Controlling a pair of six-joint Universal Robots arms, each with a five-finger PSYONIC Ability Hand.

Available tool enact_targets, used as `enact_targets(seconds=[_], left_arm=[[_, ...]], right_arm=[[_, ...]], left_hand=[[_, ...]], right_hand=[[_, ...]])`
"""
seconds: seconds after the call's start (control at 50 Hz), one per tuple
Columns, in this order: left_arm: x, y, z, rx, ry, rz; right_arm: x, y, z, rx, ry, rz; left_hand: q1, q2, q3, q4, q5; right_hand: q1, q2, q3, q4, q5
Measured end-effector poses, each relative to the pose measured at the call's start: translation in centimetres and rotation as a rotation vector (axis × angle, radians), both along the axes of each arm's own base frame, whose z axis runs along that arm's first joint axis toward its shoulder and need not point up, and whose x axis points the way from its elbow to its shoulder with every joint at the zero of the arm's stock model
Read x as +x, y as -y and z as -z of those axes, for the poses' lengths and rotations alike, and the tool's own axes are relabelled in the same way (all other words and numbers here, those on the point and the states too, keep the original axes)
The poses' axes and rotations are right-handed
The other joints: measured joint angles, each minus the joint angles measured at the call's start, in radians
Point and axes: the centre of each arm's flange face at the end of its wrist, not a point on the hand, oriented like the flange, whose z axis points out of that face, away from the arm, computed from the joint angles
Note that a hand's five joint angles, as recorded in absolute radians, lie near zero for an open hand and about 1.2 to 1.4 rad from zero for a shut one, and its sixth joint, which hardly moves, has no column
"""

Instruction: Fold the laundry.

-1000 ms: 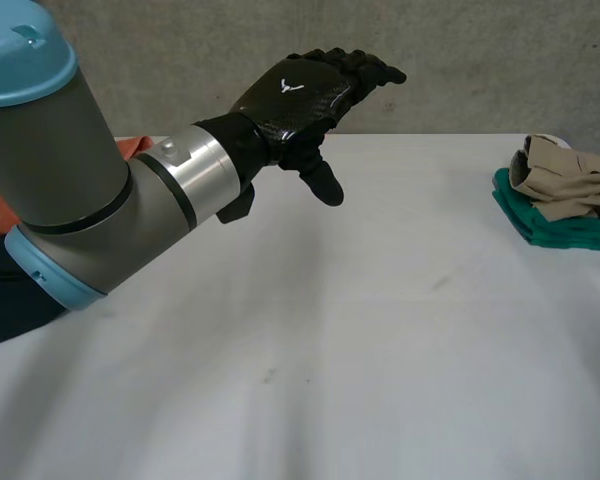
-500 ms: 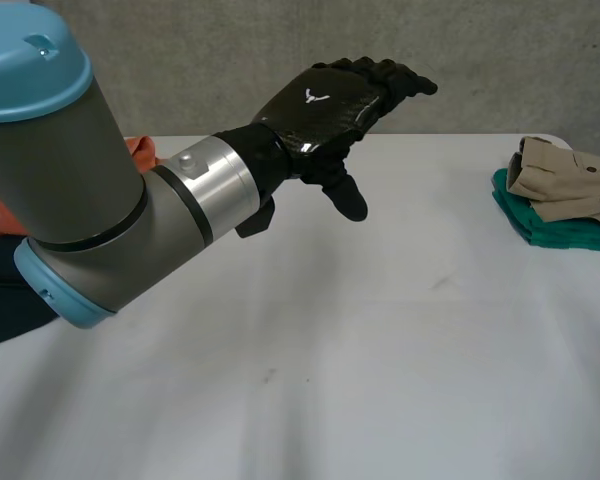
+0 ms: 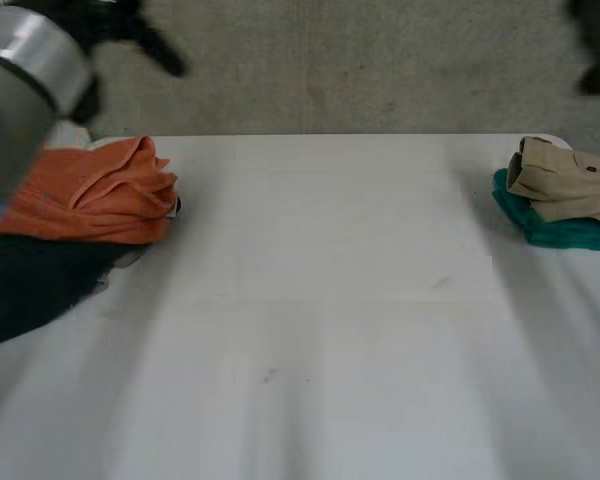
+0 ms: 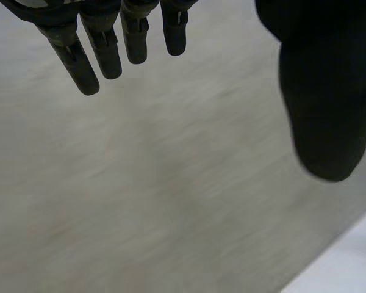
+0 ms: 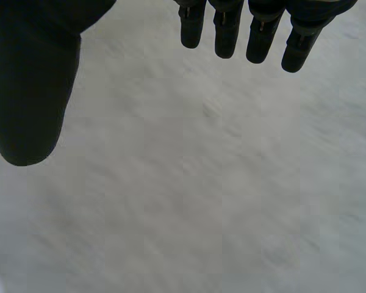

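A crumpled orange garment lies at the table's left side, on top of a dark navy garment that reaches the left edge. At the far right sits a folded stack, a beige piece on a teal piece. My left hand is raised past the far left corner, away from the clothes. In the left wrist view my left hand is open with straight fingers, thumb apart, holding nothing. My right hand is raised at the far right, above and behind the stack. My right hand is open and holds nothing.
The white table spreads between the two piles. A grey wall stands behind the far edge. A corner of the table shows beyond the thumb in the left wrist view.
My left arm has swung from above the table's middle back to the far left and up. My right hand has left the folded stack and risen at the far right.
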Motion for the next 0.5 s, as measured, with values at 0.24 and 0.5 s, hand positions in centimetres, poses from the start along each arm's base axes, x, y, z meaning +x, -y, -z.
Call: enact_targets(seconds=[0.24, 0.5], left_arm=[[12.2, 14.3, 14.2, 0.095, 0.550, -0.425], [14.5, 19.1, 23.2, 0.121, 0.571, -0.286]], right_arm=[[6.4, -8.1, 10.5, 0.355, -0.103, -0.219], [5.3, -8.9, 14.6, 0.492, -0.117, -0.187]], left_hand=[[-0.001, 0.000, 0.000, 0.000, 0.000], [0.446, 0.383, 0.352, 0.368, 0.322]], right_hand=[[0.000, 0.000, 0.000, 0.000, 0.000], [0.000, 0.000, 0.000, 0.000, 0.000]])
